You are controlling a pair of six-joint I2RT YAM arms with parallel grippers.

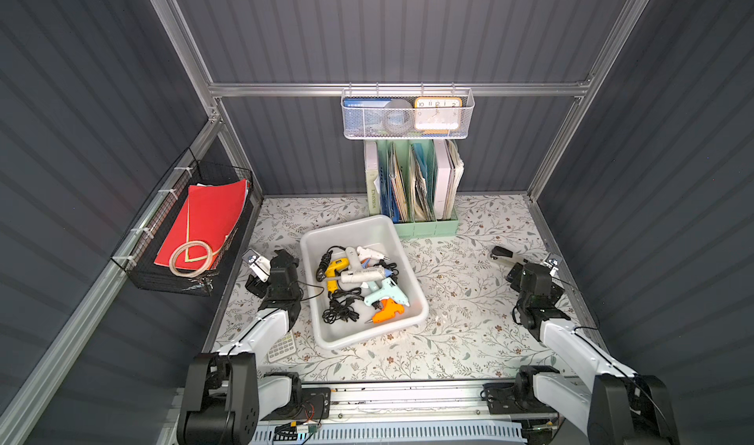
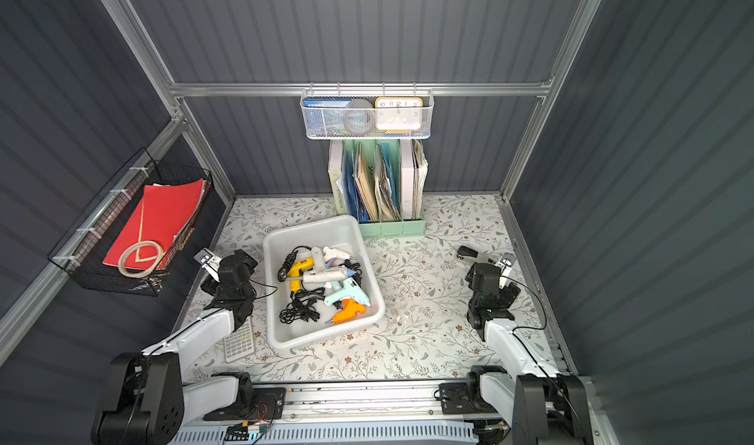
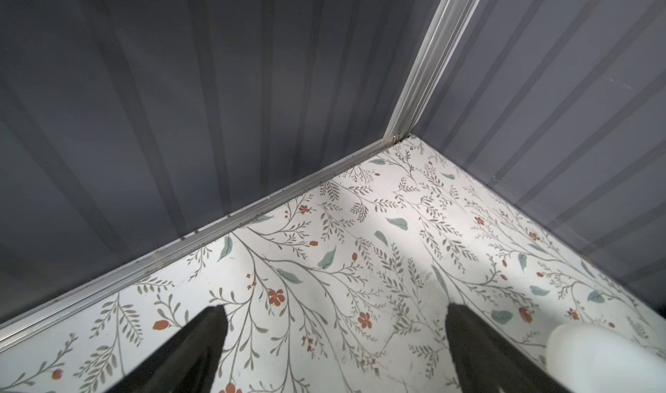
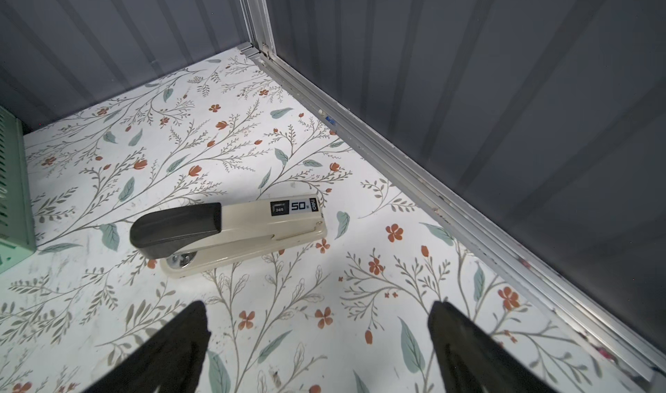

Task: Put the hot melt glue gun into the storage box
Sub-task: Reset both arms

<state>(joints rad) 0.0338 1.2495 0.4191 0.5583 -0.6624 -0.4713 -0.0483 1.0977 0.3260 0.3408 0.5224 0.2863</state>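
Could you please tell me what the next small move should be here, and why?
Probably just park both arms. Every glue gun in view, the orange glue gun included, already lies inside the storage box, and only a stapler and a calculator sit outside it. The left pincer and right pincer stand open and empty.

Storage box (image 1: 342, 337), glue guns (image 1: 363, 275) inside

The white tabletop printed with leafy floral sprigs (image 1: 449, 341) carried a shallow white rectangular plastic storage box (image 1: 367, 333) near its middle, a mint-green plastic file holder (image 1: 424, 228) just behind it, a cream-and-black stapler (image 4: 234, 232) near its right edge and a pale grey calculator (image 1: 281, 347) at its front left.
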